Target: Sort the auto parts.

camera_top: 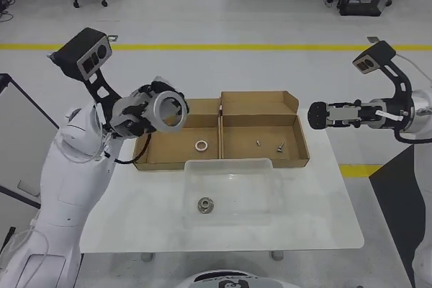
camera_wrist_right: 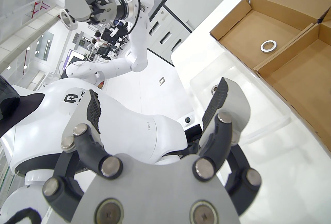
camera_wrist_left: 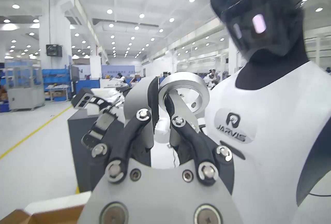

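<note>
White table (camera_top: 313, 212) stood on grey workshop floor. Left gripper (camera_wrist_left: 161, 102) clamped big metal ring (camera_wrist_left: 200, 91): one finger through hole, other on outer wall. It was raised beside far left corner of left cardboard box (camera_top: 165, 150). Right gripper (camera_top: 313, 115) spread wide, right of right cardboard box (camera_top: 241, 153). Left box held small ring (camera_top: 200, 145); right box, two small metal pieces (camera_top: 281, 147); clear tray (camera_top: 237, 191), nearer, held round flanged part (camera_top: 205, 206). Big ring was silvery, thick-walled, with side hole.

Holds the left gripper (camera_wrist_left: 161, 102) raised on a sharply bent arm out at the left side, fingers pinching the wall of a metal ring (camera_wrist_left: 185, 91), one inside and one outside, and points the right gripper (camera_wrist_right: 157, 90) level inward from the right, fingers spread wide, empty.
</note>
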### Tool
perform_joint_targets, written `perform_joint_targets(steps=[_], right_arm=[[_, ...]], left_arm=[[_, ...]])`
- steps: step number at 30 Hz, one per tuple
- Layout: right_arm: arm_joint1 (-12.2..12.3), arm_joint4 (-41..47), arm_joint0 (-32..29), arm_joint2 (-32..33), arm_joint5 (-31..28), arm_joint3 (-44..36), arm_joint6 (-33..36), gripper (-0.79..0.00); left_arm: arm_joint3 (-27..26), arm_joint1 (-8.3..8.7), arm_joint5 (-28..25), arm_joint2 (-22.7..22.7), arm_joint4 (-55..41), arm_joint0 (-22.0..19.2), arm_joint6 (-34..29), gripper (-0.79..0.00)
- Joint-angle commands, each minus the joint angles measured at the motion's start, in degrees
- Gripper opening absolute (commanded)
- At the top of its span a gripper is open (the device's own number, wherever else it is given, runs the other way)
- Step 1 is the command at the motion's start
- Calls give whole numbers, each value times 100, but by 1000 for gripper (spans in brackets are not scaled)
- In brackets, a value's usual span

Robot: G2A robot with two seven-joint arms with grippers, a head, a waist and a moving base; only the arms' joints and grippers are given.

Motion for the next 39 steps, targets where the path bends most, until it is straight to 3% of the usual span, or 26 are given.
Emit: perform_joint_targets(steps=[1, 8, 12, 18, 25, 34, 39], right_arm=[[0, 0, 0, 0, 0, 0, 0, 0], [0, 0, 0, 0, 0, 0, 0, 0], [0, 0, 0, 0, 0, 0, 0, 0], [0, 0, 0, 0, 0, 0, 0, 0], [0, 0, 0, 0, 0, 0, 0, 0], [0, 0, 0, 0, 0, 0, 0, 0], [0, 0, 0, 0, 0, 0, 0, 0]], left_arm=[[59, 29, 0, -5, 500, -3, 1, -785], [99, 69, 0, 33, 800, 22, 86, -785], [-216, 22, 0, 148, -303, 14, 344, -785], [-328, -86, 0, 48, -1703, 20, 0, -785], [-295, -154, 0, -47, -1453, 47, 0, -785], [-16, -79, 0, -127, 159, 67, 1, -785], [-36, -86, 0, -86, -56, 92, 16, -785]])
